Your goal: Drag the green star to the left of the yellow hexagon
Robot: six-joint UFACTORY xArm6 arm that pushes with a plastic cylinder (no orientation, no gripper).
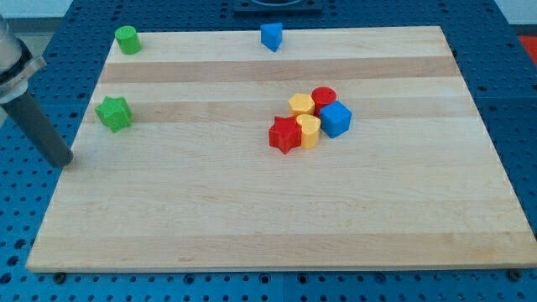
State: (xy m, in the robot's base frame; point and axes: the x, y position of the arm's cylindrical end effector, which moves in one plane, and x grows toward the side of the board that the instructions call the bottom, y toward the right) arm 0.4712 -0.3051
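Observation:
The green star [113,113] lies near the board's left edge, in the upper half. The yellow hexagon [301,105] sits in a tight cluster right of the board's middle, far to the right of the star. My tip [62,159] is at the view's left, by the board's left edge, below and to the left of the green star and apart from it.
The cluster also holds a red star [285,134], a yellow heart-like block [309,131], a red cylinder [325,97] and a blue cube [336,119]. A green cylinder [127,39] sits at the top left corner. A blue block [271,36] sits at the top edge.

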